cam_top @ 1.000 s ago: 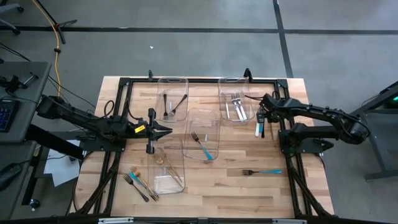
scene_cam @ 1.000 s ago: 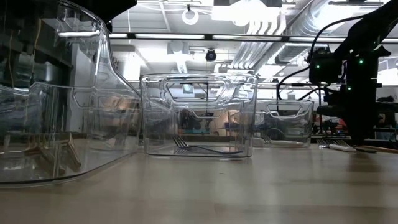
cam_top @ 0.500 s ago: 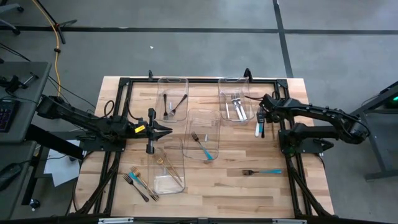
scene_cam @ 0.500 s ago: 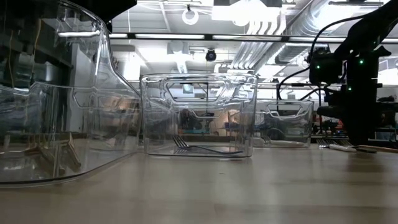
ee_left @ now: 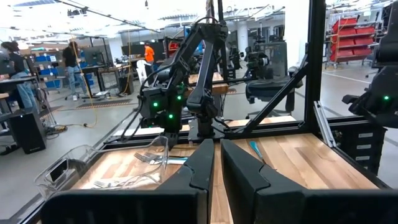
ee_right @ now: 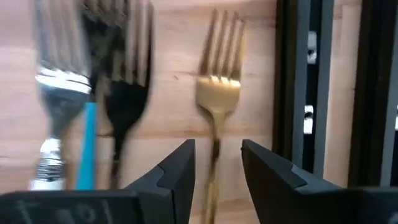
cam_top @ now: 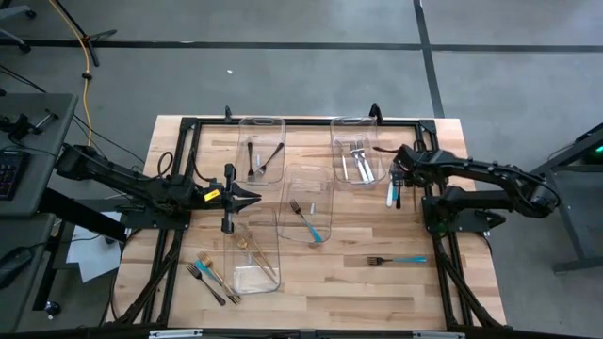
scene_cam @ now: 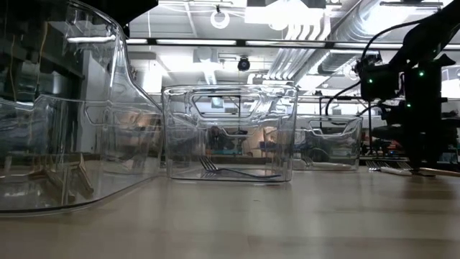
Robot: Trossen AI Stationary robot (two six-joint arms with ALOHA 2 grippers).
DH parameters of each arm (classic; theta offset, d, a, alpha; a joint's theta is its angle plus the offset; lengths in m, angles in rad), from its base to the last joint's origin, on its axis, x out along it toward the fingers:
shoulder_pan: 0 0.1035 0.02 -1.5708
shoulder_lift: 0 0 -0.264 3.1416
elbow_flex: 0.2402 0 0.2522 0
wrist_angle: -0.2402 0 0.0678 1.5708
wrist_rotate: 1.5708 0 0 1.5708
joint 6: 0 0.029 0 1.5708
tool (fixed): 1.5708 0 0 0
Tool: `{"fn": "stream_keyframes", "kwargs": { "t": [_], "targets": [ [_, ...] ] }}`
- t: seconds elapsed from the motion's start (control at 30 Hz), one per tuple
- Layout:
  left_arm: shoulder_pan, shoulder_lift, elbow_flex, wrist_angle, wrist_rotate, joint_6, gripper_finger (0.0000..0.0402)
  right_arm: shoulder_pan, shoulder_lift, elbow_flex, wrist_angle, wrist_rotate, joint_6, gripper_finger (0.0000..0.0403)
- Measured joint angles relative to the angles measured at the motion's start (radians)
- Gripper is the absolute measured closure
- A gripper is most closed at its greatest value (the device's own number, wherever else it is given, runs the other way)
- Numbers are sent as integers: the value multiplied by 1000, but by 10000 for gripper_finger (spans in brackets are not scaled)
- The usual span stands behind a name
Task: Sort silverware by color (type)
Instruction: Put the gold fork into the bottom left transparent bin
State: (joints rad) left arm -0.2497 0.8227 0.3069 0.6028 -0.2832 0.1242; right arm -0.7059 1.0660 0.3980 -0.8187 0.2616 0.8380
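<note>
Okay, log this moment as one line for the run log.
task: sort silverware by color | right tool: open, over gold fork, not gripping | left tool: shut, empty, waiting at table's left | gold fork: on table beside black fork

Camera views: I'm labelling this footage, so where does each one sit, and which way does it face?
High: overhead, facing straight down on the table; both arms show, left gripper, right gripper.
Low: table height, facing level through clear bins; right arm shows.
Left wrist: faces across the table towards the right arm; own shut fingers show.
Right wrist: faces down on a gold fork; own open fingers show.
Shared: the right arm, in high, low and left wrist.
</note>
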Motion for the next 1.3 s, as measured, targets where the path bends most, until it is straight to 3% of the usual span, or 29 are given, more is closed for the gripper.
{"fn": "stream_keyframes", "kwargs": {
  "t": [0.33, 0.63, 1.3],
  "targets": [
    [0, 0, 0, 0, 0, 0, 378, 0, -2, -34, 38, -4, 11, 298],
    [0, 0, 0, 1, 0, 0, 378, 1, -1, -36, 50, 23, 14, 393],
    [0, 0, 0, 1, 0, 1, 378, -1, 0, 22, 86, 91, -10, 400]
  ]
}}
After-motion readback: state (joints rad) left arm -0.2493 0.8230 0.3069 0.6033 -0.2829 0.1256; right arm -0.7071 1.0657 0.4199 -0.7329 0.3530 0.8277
